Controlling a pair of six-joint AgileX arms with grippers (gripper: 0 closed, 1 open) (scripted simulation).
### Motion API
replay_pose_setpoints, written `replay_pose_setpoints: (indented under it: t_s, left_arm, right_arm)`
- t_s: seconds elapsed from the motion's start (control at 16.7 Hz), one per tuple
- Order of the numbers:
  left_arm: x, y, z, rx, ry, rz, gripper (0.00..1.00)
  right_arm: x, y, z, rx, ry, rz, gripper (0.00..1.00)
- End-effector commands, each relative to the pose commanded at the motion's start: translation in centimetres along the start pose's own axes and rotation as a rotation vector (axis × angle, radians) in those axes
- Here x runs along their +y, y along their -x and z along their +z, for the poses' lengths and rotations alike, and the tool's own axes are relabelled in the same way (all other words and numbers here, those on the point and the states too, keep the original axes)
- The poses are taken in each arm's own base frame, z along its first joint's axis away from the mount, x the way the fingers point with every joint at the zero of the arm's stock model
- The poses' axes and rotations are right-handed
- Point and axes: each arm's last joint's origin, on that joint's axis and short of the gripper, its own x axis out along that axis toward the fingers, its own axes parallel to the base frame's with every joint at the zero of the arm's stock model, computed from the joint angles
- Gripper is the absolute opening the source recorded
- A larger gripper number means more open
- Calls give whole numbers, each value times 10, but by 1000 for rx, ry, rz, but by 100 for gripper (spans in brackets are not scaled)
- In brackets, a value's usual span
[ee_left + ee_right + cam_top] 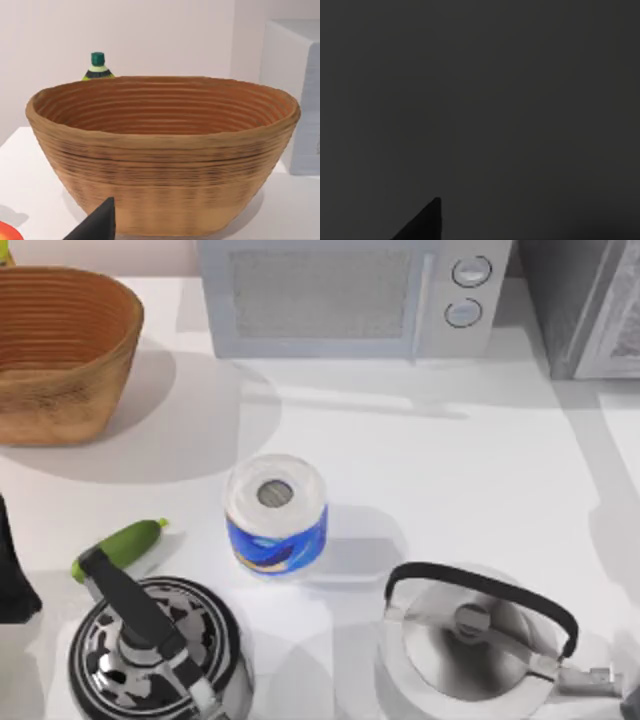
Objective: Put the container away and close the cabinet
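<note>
The container is out of view. A grey cabinet (590,310) stands at the table's back right corner, with a paler panel along its right side. My left arm (12,575) sits at the table's left edge, in front of the basket. In the left wrist view a dark part of my left gripper (100,225) points at the woven basket (165,155). A red-orange rounded thing (6,232) shows at that view's corner; I cannot tell what it is. The right wrist view is dark.
A woven basket (60,350) stands back left with a green-capped bottle (97,65) behind it. A microwave (350,295) stands at the back. A white-and-blue paper roll (277,512) stands mid-table, a cucumber (120,548) to its left. Two kettles (150,650) (475,645) stand in front.
</note>
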Motion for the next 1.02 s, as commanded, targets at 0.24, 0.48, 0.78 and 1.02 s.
replay_pose_setpoints:
  t_s: [0.24, 0.48, 0.78, 1.02]
  left_arm:
    - [0, 0, 0, 0, 0, 0, 100]
    - [0, 0, 0, 0, 0, 0, 100]
    - [0, 0, 0, 0, 0, 0, 100]
    - [0, 0, 0, 0, 0, 0, 100]
  right_arm:
    - [-6, 5, 1, 8, 14, -22, 100]
    - [-24, 31, 5, 22, 41, -82, 100]
    - [-42, 104, -11, 44, 45, -132, 100]
    - [-46, 179, -76, 83, 31, -113, 100]
